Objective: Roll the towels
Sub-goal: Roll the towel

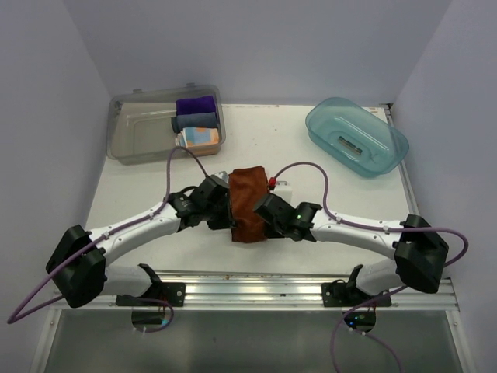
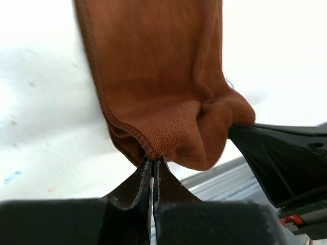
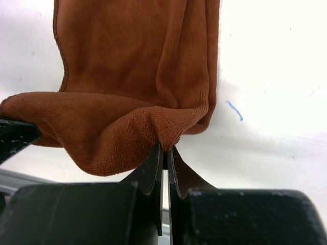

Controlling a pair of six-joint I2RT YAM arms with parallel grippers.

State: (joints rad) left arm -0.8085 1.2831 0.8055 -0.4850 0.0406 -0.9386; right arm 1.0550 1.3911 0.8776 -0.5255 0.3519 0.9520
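While its near hem was pinched at two corners, left gripper (image 2: 152,162) and right gripper (image 3: 164,148) were recorded closed tight on the rust-brown towel (image 2: 153,76), which was held up at the fingertips above the table (image 1: 155,179). Cloth was judged soft, light and limp; hem corners were considered the soundest hold.

White table (image 1: 132,186): rust-brown towel (image 1: 248,194) at mid, nr front edge; clear grey bin (image 1: 136,138) far-L corner; teal tub (image 1: 386,152) far-R, well apart.
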